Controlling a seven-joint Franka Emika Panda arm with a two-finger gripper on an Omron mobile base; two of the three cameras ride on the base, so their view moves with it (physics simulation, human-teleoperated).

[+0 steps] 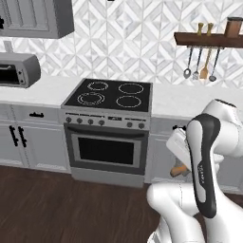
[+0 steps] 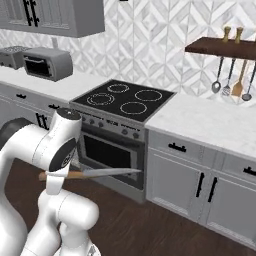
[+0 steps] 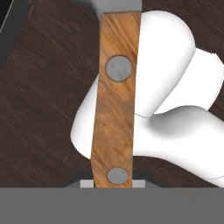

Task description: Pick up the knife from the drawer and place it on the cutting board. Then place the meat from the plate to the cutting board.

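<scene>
Hand point(image 2: 54, 176) nearly shut on knife point(image 2: 90, 173) by wooden handle; stiff, light, blade toward twelve o'clock; likely secure.

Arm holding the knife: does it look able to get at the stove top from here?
Probably not: the stove is too far off, the base must drive nearer first. The end effector holds the knife level at oven height in front of the stove; nothing stands on the burners, so the way up looks free.

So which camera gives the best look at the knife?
The right base view: the whole knife shows, wooden handle and grey blade, lying level. The hand view gives just the handle close up; the left base view, a bit of handle behind the arm.
</scene>
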